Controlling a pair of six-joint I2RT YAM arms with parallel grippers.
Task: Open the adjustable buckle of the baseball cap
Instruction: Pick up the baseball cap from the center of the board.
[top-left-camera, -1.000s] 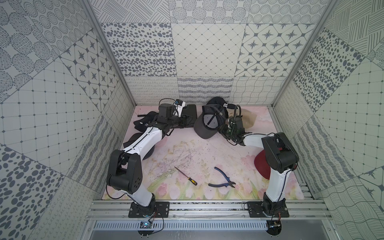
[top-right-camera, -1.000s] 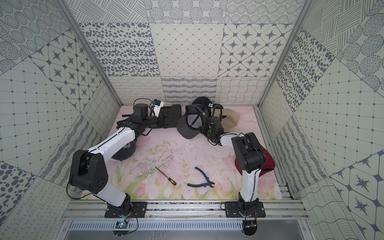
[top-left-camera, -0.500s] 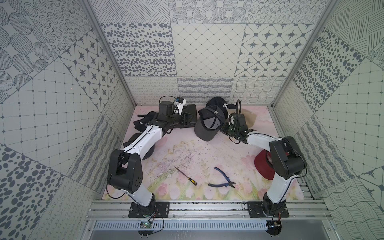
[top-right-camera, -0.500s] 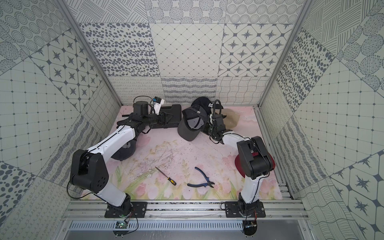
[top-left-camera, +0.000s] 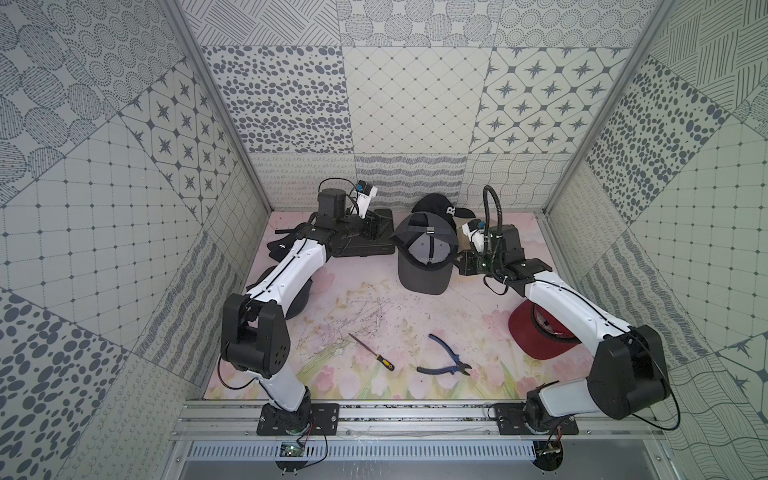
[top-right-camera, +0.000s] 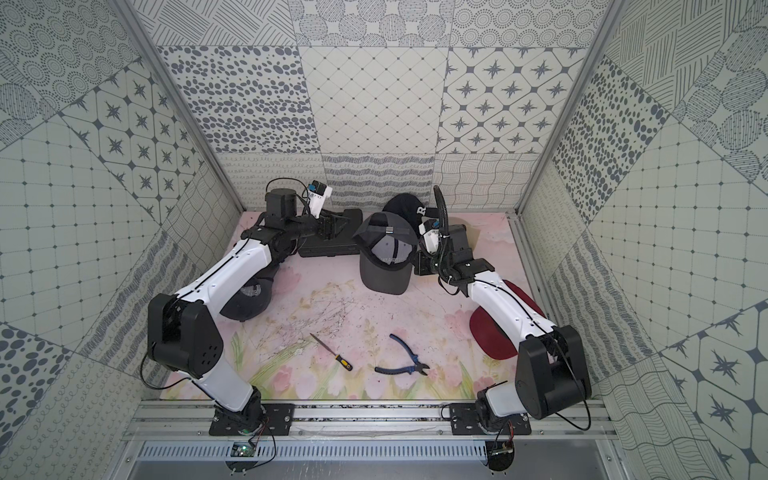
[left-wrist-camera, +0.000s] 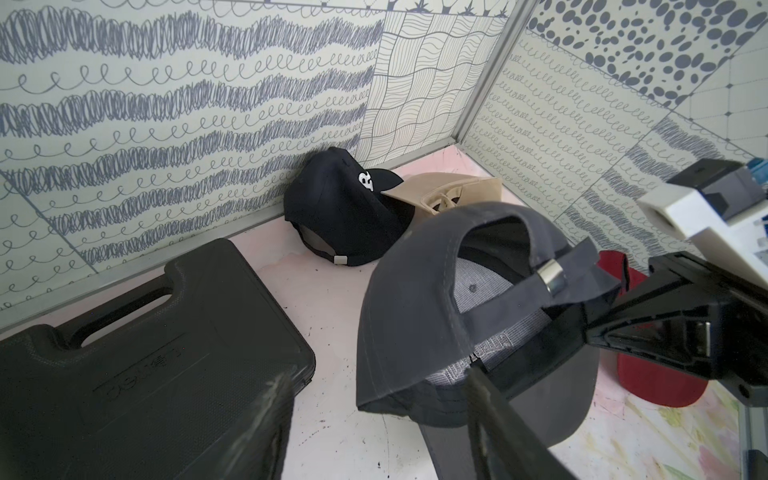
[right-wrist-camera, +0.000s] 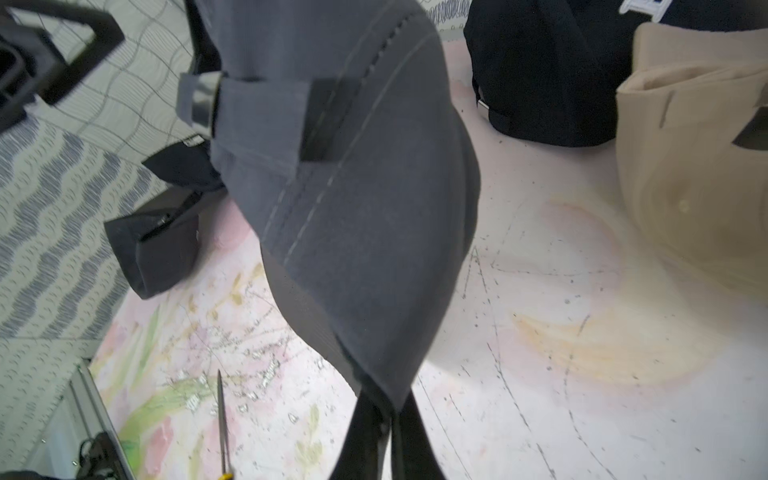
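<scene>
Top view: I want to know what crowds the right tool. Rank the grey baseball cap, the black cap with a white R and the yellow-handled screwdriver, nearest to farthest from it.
1. Grey baseball cap: pinched in the right tool, centre, toward the back.
2. Black cap with a white R: just behind, farther back.
3. Yellow-handled screwdriver: well forward, toward the front.

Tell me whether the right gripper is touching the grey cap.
Touching. The right wrist view shows the right gripper shut on the grey cap, its jaws pinching the cap's edge fabric between them.
</scene>
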